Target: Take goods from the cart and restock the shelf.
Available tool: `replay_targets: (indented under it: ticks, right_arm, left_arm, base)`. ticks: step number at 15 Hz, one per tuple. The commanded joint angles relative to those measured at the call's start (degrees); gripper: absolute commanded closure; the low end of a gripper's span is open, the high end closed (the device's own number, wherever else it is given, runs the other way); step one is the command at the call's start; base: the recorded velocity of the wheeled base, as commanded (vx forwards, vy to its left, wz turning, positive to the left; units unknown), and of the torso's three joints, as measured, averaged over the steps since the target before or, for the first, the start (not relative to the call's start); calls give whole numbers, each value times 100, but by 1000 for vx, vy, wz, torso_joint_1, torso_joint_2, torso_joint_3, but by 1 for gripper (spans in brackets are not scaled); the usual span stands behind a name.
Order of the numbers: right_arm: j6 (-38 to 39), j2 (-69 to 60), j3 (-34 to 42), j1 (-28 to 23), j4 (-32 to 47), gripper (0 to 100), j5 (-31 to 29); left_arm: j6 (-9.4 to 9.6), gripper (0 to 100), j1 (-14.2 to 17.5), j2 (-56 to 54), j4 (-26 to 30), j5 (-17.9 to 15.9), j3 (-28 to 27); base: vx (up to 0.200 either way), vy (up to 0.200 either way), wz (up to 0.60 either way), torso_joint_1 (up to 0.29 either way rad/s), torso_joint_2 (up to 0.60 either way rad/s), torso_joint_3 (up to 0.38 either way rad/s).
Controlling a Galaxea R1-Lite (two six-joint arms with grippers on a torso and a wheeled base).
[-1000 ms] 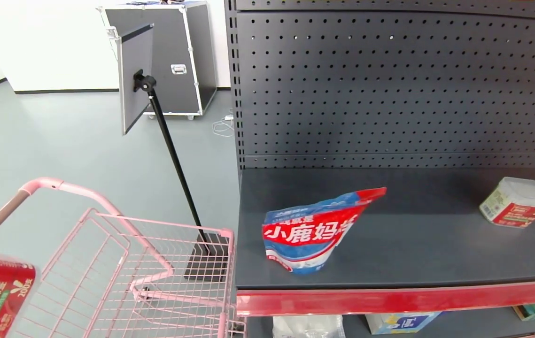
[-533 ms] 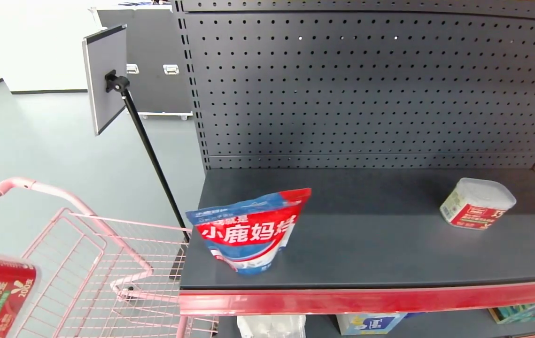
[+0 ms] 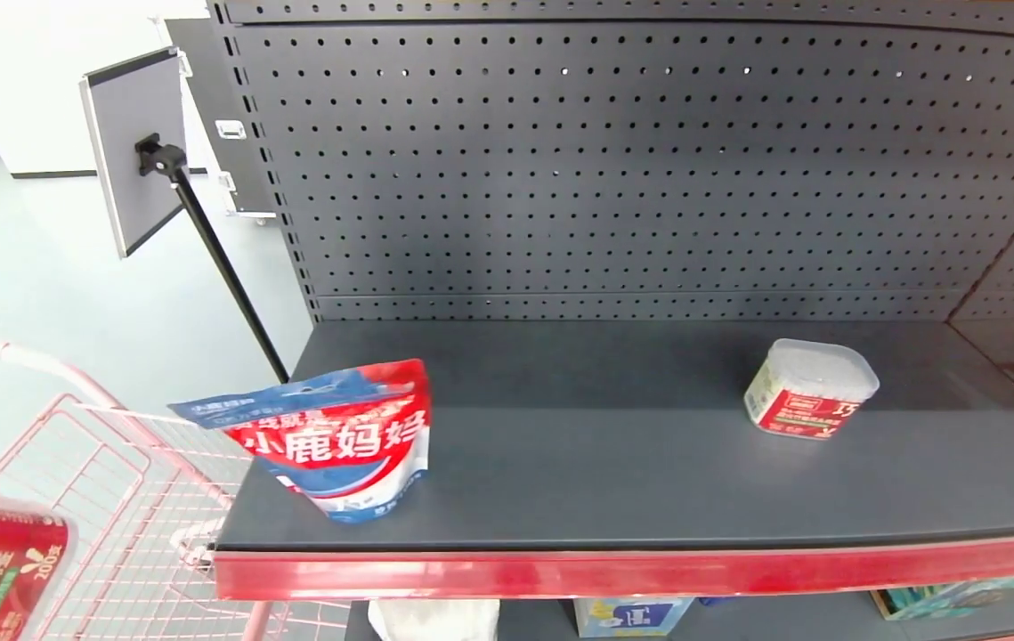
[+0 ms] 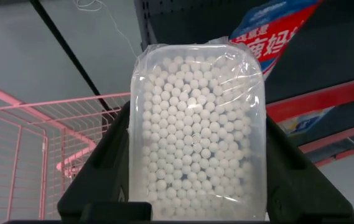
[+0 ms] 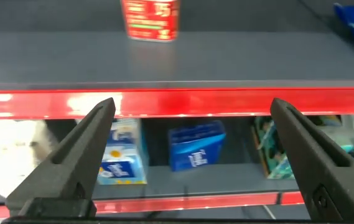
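Head cam panned right since earlier; shelf stock unmoved. L gripper clamps swab box; R gripper wide, empty. Risk: box topples pouch if placed close.

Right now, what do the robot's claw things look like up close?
The left end effector and right end effector look alike: each has two matte black fingers, wide at the base and narrowing to blunt tips, with flat, angular, plain faces.
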Motion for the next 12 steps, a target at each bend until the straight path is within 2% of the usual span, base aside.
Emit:
replay_targets:
  ticks: [1, 4, 9, 12]
  right_arm:
    - [7, 2, 1, 0, -1, 0, 0]
    - [-2, 2, 1, 0, -1, 0, 0]
    - [7, 2, 1, 0, -1, 0, 9]
    - [7, 2, 1, 0, -1, 0, 18]
  left_arm:
    - [0, 100, -5, -134, 109, 4, 23]
    - [0, 100, -13, -345, 425, 4, 23]
    - [9, 100, -40, -362, 425, 4, 14]
    - [105, 100, -40, -362, 425, -40, 23]
  base:
    - [0, -200, 0, 2, 2, 2]
    - [0, -200, 0, 4, 5, 1]
    - [0, -200, 0, 1, 3, 3]
    - [0, -200, 0, 2, 2, 2]
